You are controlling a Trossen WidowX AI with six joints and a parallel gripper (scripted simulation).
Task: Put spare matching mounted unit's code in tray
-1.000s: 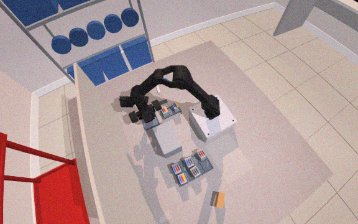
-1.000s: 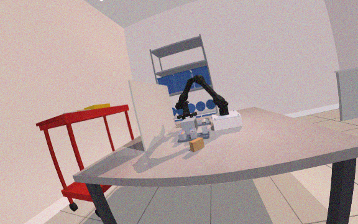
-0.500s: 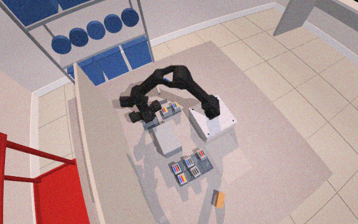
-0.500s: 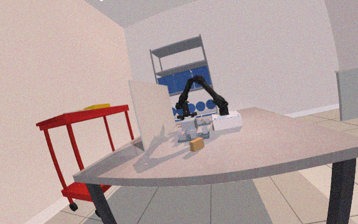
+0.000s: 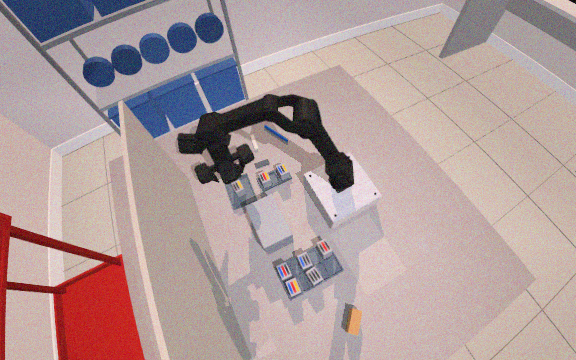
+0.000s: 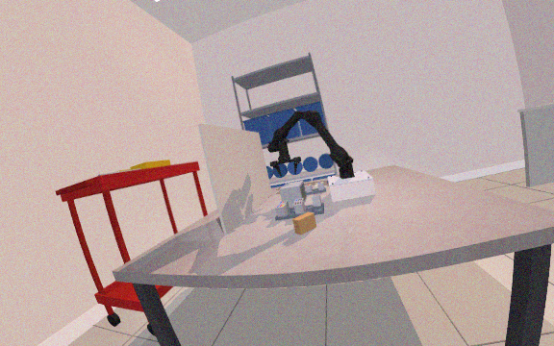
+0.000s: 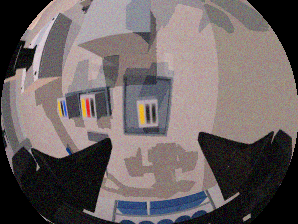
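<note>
My gripper (image 5: 225, 163) (image 6: 287, 168) (image 7: 156, 140) is open and empty, above and a little behind the grey tray (image 5: 242, 199) (image 7: 134, 89). A spare with one yellow and two dark bars (image 5: 238, 186) (image 7: 148, 113) lies in the tray, apart from the fingers. A six-compartment rack (image 5: 335, 269) holds several striped spares; one compartment is empty. A small holder (image 5: 276, 185) (image 7: 102, 102) beside the tray carries two striped pieces, one with yellow, red and dark bars (image 5: 264, 177) (image 7: 88, 106), one with yellow and blue (image 5: 281, 170) (image 7: 62, 108). I cannot make out the mounted unit's back code.
A large light-grey block (image 5: 270, 220) (image 6: 291, 192) (image 7: 112, 20) stands beside the tray. The arm's white base box (image 5: 338, 205) (image 6: 354, 189) is to its right. An orange block (image 5: 353, 320) (image 6: 305, 223), a blue stick (image 5: 276, 134) and a tall beige panel (image 5: 168, 210) (image 6: 234, 178) also stand or lie around.
</note>
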